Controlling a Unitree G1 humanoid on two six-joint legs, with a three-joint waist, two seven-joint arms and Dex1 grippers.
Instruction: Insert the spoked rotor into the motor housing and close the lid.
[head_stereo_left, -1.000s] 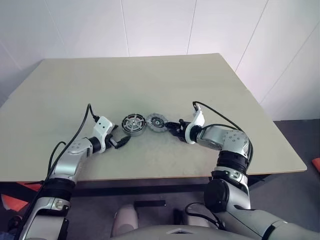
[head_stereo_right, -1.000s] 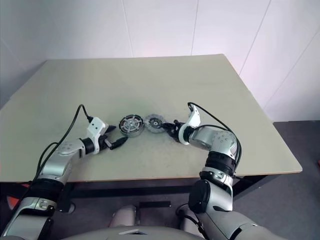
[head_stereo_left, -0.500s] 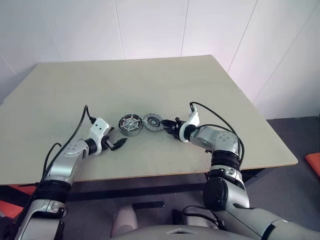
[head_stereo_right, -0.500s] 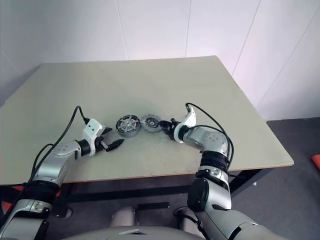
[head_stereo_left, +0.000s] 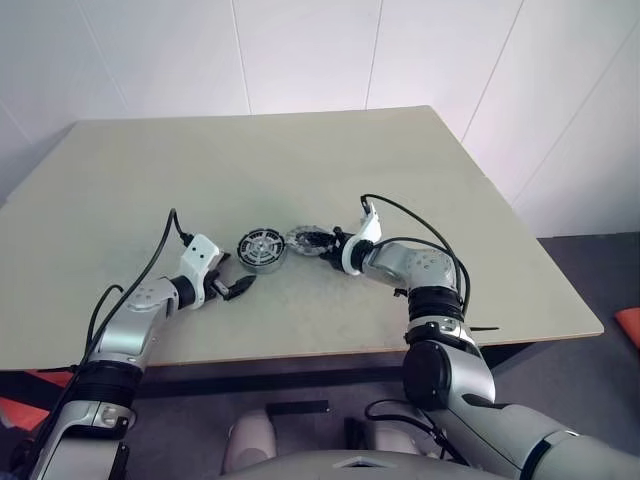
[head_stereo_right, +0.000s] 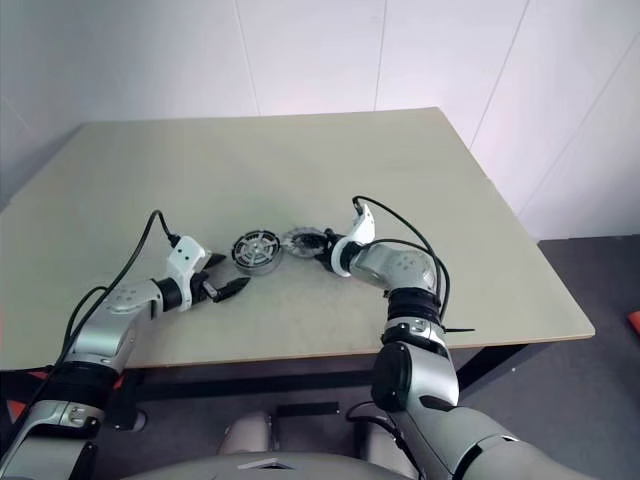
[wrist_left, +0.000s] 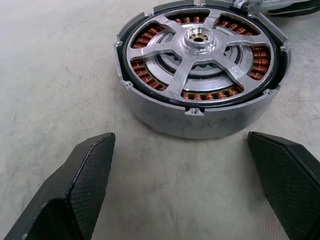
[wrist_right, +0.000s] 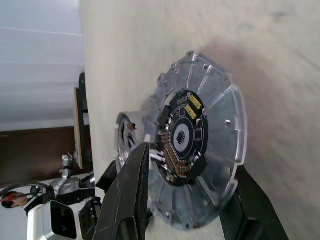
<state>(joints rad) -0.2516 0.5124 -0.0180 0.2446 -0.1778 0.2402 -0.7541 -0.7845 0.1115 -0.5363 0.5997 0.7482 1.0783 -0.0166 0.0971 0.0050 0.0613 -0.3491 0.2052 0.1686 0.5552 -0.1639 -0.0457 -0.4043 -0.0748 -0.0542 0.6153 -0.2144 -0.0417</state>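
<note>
Near the middle of the table, the housing is seen with the rotor already seated inside it, spokes and hub facing up. The lid is pinched at its rim by the right gripper and lifted at a tilt, just beside the housing, its circuit face shown to the wrist camera. The left gripper is spread wide, facing the housing without touching it.

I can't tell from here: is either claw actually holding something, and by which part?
The right gripper holds the lid by its rim, tilted above the table. The left gripper is open, holding nothing.
</note>
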